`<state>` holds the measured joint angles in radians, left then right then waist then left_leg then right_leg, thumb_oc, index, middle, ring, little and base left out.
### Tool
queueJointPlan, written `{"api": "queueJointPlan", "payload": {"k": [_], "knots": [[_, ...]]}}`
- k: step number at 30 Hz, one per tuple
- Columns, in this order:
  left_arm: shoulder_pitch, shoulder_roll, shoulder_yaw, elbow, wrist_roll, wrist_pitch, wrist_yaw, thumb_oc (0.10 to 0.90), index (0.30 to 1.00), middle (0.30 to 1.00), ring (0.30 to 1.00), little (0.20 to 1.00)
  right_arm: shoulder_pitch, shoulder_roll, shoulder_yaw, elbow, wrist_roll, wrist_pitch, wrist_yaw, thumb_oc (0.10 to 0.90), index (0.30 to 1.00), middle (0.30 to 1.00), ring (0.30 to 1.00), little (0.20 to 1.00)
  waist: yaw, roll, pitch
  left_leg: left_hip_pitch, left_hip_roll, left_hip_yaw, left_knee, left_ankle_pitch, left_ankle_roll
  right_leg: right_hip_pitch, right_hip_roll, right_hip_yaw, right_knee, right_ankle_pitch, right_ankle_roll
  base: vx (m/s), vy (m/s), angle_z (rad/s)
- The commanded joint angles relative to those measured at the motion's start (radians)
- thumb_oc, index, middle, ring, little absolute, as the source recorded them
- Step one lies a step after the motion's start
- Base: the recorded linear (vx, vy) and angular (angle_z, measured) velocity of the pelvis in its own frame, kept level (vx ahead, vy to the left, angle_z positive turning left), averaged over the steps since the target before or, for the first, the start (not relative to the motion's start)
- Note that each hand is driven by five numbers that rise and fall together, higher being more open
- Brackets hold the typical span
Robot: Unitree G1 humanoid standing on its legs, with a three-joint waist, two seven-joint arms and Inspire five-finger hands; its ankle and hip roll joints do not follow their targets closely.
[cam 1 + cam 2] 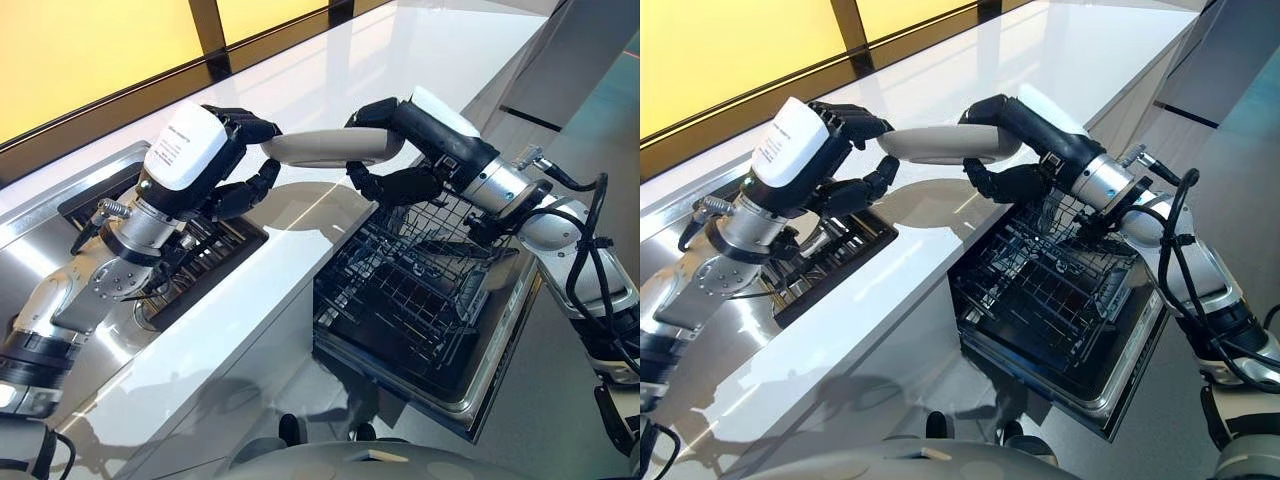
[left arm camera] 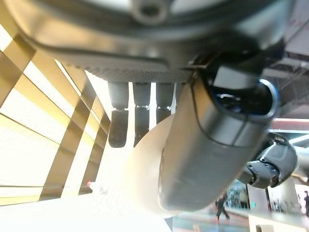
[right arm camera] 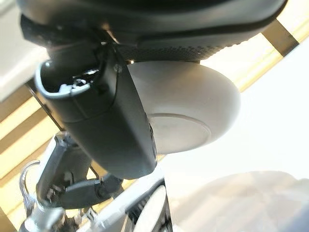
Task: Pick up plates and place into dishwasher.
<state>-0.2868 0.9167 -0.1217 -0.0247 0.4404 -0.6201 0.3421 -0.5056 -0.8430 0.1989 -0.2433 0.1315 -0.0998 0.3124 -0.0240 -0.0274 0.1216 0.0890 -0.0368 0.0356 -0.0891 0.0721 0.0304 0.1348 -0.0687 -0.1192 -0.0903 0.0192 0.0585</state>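
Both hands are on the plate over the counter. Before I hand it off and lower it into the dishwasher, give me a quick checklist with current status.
1. Right hand gripping the plate: ok, thumb under and fingers over its rim.
2. Left hand gripping the opposite edge: ok, so it must let go before the plate moves.
3. Plate clear of the counter: ok, held in the air, roughly level.
4. Dishwasher rack pulled out and reachable: ok, right below the right hand.
5. Free slot in the rack: ok, no dishes visible among the wires.
6. Firmness of the right hand's hold once alone: cannot tell.
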Motion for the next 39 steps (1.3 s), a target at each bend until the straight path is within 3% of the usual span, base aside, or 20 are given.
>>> {"api": "queueJointPlan", "payload": {"k": [1, 6, 7, 8, 9, 13, 18, 26, 32, 39], "knots": [[-0.156, -0.021, 0.069, -0.073, -0.041, -0.106, 0.165, 0.100, 0.300, 0.300, 0.300, 0.200, -0.057, 0.031, -0.006, -0.008, 0.055, 0.002, -0.046, 0.100, 0.300, 0.300, 0.300, 0.200, 0.003, 0.018, -0.107, 0.038, -0.045, -0.008, 0.002, -0.136, 0.003, -0.057, 0.076, -0.014, 0.123, -0.089, 0.011, 0.00, 0.000, 0.00], [-0.157, -0.022, 0.060, -0.051, -0.100, -0.089, 0.158, 0.100, 0.300, 0.300, 0.300, 0.200, -0.052, 0.049, -0.036, 0.024, 0.086, -0.009, -0.128, 0.100, 0.300, 0.300, 0.300, 0.200, 0.002, 0.022, -0.105, 0.039, -0.043, -0.003, 0.002, -0.137, 0.002, -0.056, 0.077, -0.013, 0.122, -0.091, 0.012, 0.00, 0.000, 0.00], [-0.156, -0.025, 0.061, -0.048, -0.114, -0.086, 0.151, 0.218, 0.401, 0.401, 0.401, 0.318, -0.051, 0.053, -0.040, 0.030, 0.088, -0.014, -0.141, 0.100, 0.300, 0.300, 0.300, 0.200, 0.002, 0.022, -0.105, 0.039, -0.043, -0.003, 0.002, -0.136, 0.002, -0.055, 0.077, -0.013, 0.122, -0.091, 0.012, 0.00, 0.000, 0.00], [-0.152, -0.028, 0.064, -0.045, -0.146, -0.076, 0.132, 0.218, 0.401, 0.401, 0.401, 0.318, -0.047, 0.058, -0.048, 0.038, 0.091, -0.022, -0.161, 0.100, 0.300, 0.300, 0.300, 0.200, 0.003, 0.022, -0.103, 0.040, -0.042, -0.003, 0.002, -0.136, 0.003, -0.055, 0.077, -0.013, 0.123, -0.090, 0.012, 0.00, 0.000, 0.00], [-0.148, -0.040, 0.067, -0.041, -0.201, -0.049, 0.097, 0.800, 0.900, 0.900, 0.900, 0.900, -0.044, 0.068, -0.059, 0.048, 0.089, -0.037, -0.194, 0.100, 0.300, 0.300, 0.300, 0.200, 0.003, 0.022, -0.101, 0.041, -0.042, -0.004, 0.002, -0.137, 0.003, -0.054, 0.078, -0.012, 0.122, -0.091, 0.012, 0.00, 0.000, 0.00], [-0.149, -0.077, 0.069, -0.015, -0.372, 0.049, -0.034, 0.800, 0.900, 0.900, 0.900, 0.900, -0.054, 0.093, -0.098, 0.088, 0.067, -0.093, -0.322, 0.100, 0.300, 0.300, 0.300, 0.200, 0.003, 0.024, -0.095, 0.047, -0.042, -0.004, 0.002, -0.139, 0.005, -0.048, 0.079, -0.011, 0.121, -0.092, 0.012, 0.00, 0.000, 0.00], [-0.163, -0.091, 0.079, 0.004, -0.482, 0.180, -0.116, 0.800, 0.900, 0.900, 0.900, 0.900, -0.052, 0.096, -0.181, 0.156, 0.018, -0.114, -0.503, 0.100, 0.300, 0.300, 0.300, 0.200, -0.003, 0.030, -0.087, 0.054, -0.041, -0.005, 0.002, -0.142, 0.007, -0.044, 0.083, -0.005, 0.124, -0.095, 0.012, 0.00, 0.000, 0.00], [-0.141, -0.026, 0.157, 0.048, -0.489, 0.250, -0.131, 0.800, 0.900, 0.900, 0.900, 0.900, 0.074, 0.020, -0.349, 0.283, -0.097, -0.074, -0.728, 0.100, 0.300, 0.300, 0.300, 0.200, -0.021, 0.044, -0.081, 0.058, -0.040, 0.004, 0.006, -0.146, 0.012, -0.050, 0.090, 0.014, 0.137, -0.104, 0.011, 0.01, -0.006, -0.01], [-0.087, 0.030, 0.224, 0.058, -0.449, 0.255, -0.111, 0.800, 0.900, 0.900, 0.900, 0.900, 0.181, -0.010, -0.440, 0.402, -0.085, 0.000, -0.784, 0.100, 0.300, 0.300, 0.300, 0.200, -0.021, 0.053, -0.074, 0.064, -0.040, 0.001, 0.006, -0.149, 0.014, -0.046, 0.093, 0.020, 0.142, -0.111, 0.010, 0.06, -0.043, -0.06], [-0.038, 0.090, 0.281, 0.073, -0.451, 0.283, -0.105, 0.800, 0.900, 0.900, 0.900, 0.900, 0.243, -0.036, -0.416, 0.534, -0.115, 0.071, -0.700, 0.100, 0.300, 0.300, 0.300, 0.200, -0.005, 0.061, -0.058, 0.060, -0.035, -0.009, 0.011, -0.147, 0.013, -0.050, 0.088, -0.005, 0.165, -0.130, 0.003, 0.07, -0.078, 0.00]]}}
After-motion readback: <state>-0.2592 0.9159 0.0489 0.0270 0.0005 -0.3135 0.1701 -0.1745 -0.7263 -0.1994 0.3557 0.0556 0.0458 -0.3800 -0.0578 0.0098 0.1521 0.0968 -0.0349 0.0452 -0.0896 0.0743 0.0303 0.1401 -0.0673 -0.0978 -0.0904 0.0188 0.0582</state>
